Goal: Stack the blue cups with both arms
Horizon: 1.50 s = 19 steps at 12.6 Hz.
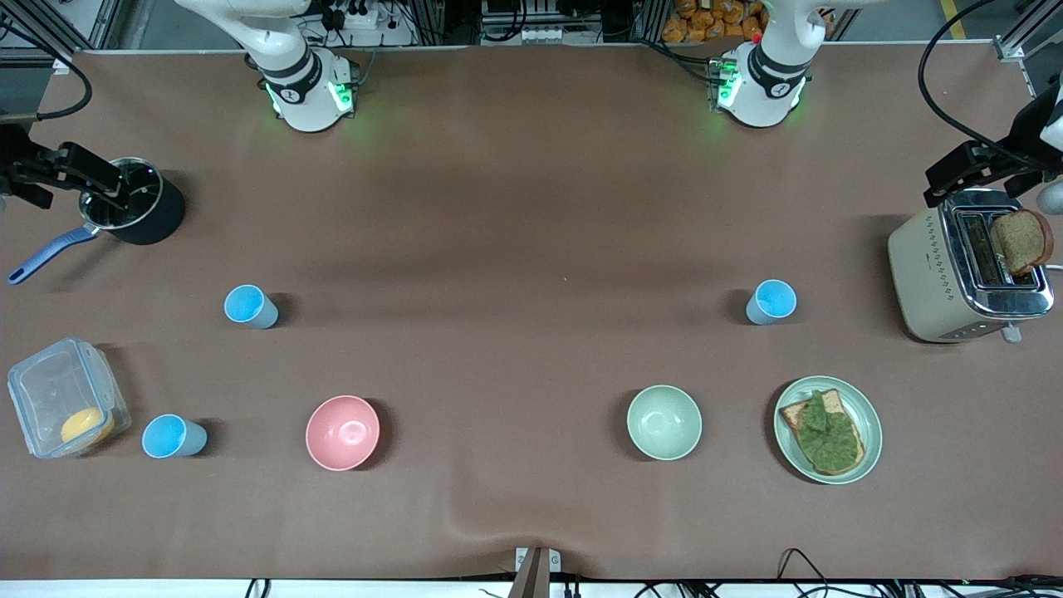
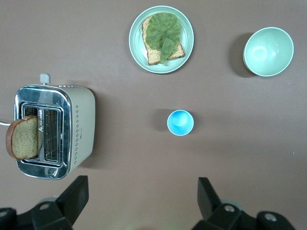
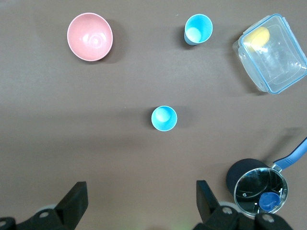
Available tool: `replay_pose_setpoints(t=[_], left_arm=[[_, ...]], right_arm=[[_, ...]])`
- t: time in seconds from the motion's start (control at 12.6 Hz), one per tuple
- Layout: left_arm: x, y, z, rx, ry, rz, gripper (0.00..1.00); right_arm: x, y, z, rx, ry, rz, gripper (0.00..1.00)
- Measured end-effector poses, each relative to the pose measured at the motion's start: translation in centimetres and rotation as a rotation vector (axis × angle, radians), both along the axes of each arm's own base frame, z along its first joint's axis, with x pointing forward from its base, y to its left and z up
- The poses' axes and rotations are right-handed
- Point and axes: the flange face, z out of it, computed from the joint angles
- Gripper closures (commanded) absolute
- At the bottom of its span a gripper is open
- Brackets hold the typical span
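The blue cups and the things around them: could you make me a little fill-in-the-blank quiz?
1. The number of blue cups standing on the table is ____.
2. The toaster holds a slice of ____.
3. The bowl nearest the plastic box is coloured ____.
4. The plate holds toast topped with something ____ in colour.

Missing words: three; bread; pink; green.

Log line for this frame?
blue cups: three, apart, unstacked | left gripper: open, above table | right gripper: open, above table
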Motion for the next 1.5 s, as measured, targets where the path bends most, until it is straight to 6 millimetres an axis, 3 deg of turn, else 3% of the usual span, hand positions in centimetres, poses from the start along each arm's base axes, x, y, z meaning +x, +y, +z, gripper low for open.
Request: replay_pose_setpoints(t=[0.55,0.87,1.11,1.5], left_arm=[[0.0,0.0,0.0,0.000,-0.002,0.040,0.00],[0.0,0.0,-0.1,0.000,0.000,0.040,0.00],[0.0,-0.2,-0.1,0.000,0.003,0.037,0.00],[0.0,-0.2,-0.2,0.001,0.004,0.037,0.00]], right_arm=[[0.1,0.0,-0.6,0.004,0.018,0.001,0.00],[1.4,0.2,-3.7,0.009,0.057,0.005,0.00],[3.0,0.3,-8.5,0.011,0.048,0.005,0.00],[3.9,0.9,-21.1,0.013,-0.013,0.010,0.00]])
